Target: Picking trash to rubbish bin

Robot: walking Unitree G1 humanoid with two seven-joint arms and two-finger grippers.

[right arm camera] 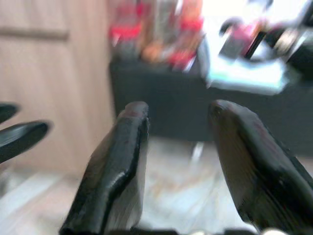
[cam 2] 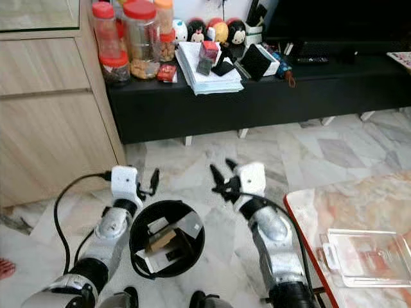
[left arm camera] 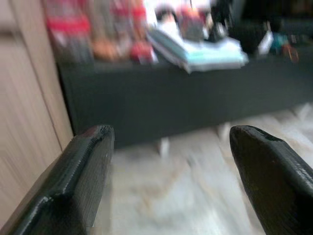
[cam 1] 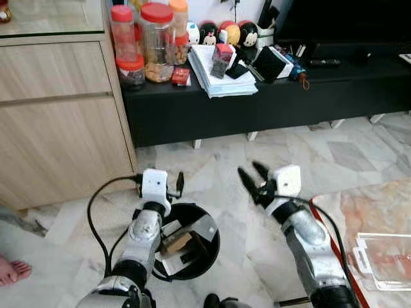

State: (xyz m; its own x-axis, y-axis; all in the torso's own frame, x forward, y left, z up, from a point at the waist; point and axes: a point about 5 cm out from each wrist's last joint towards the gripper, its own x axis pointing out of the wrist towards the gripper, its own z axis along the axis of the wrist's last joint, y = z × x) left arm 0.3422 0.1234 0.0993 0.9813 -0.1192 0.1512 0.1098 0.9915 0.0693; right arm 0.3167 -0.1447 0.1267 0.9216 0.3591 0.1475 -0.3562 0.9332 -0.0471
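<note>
- One round black rubbish bin (cam 1: 207, 247) sits on the marble floor (cam 1: 218, 160), right in front of the robot, between its two arms.
- Inside the bin lie bits of trash (cam 1: 183, 242) — a brown piece and some white and grey card pieces. The exact count is hard to tell.
- The left gripper (cam 1: 176, 185) is held up above the far left edge of the bin. Its two black fingers (left arm camera: 73, 186) are spread wide, and nothing is between them.
- The right gripper (cam 1: 252, 176) is held up to the right of the bin, a bit apart from it. Its two fingers (right arm camera: 115, 171) are parted too, and they hold nothing.
- On the robot's right is a low table (cam 1: 334, 208) with a red edge. One clear plastic box (cam 1: 385, 260) lies on it.
- At the left edge, the toes of one person's bare foot (cam 1: 11, 271) show on the floor.
- Farther off, on the left, stands a light wooden cupboard (cam 1: 58, 115).
- Next to the cupboard runs one long black shelf (cam 1: 257, 106), low to the floor.
- On the shelf stand jars with red lids (cam 1: 157, 42) — about four can be counted, plus one with an orange lid.
- Beside the jars lies one stack of white papers (cam 1: 218, 77) with small things on top.
- Behind the papers sit four little round toy figures (cam 1: 225, 32) in a row.
</note>
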